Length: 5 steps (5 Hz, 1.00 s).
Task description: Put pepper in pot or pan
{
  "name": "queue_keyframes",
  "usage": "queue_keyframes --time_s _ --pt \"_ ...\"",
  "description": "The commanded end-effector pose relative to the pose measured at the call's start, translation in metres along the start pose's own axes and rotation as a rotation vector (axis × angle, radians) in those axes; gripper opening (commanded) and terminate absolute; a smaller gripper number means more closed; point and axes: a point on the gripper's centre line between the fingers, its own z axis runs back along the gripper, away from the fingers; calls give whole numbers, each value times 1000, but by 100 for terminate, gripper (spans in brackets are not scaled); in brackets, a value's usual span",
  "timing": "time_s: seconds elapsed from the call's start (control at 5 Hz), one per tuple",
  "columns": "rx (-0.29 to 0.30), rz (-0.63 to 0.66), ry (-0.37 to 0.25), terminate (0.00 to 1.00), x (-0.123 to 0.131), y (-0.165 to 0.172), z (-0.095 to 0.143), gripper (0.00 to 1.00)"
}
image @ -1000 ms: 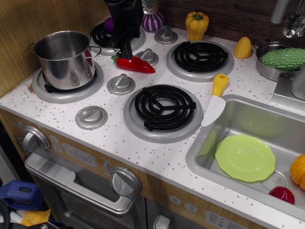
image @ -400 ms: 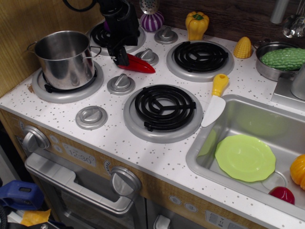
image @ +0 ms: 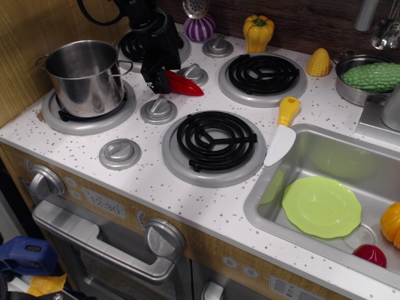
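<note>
The black robot gripper tilts down over the stem end of the glossy red, pointed toy chili pepper, its jaws narrowed around that end and seemingly clamped on it, though the contact itself is partly hidden. The pepper lies on the speckled white stove top, between two grey burner knobs, its tip pointing to four o'clock. The shiny steel pot stands at nine o'clock from the gripper, close by. A good lift would probably rise straight first, clearing the pot's rim and side handle, before swinging over its open mouth
</note>
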Motion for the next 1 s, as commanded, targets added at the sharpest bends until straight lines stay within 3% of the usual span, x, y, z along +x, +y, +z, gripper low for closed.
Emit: queue_keyframes --time_s 0.0,0.2,0.6,0.8 --pt "35 27 -19 0 -2 6 9 100" --pt "33 43 -12 0 2 10 14 0" --pt "-10 68 44 0 20 23 51 0" --pt "12 72 124 0 37 32 90 0"
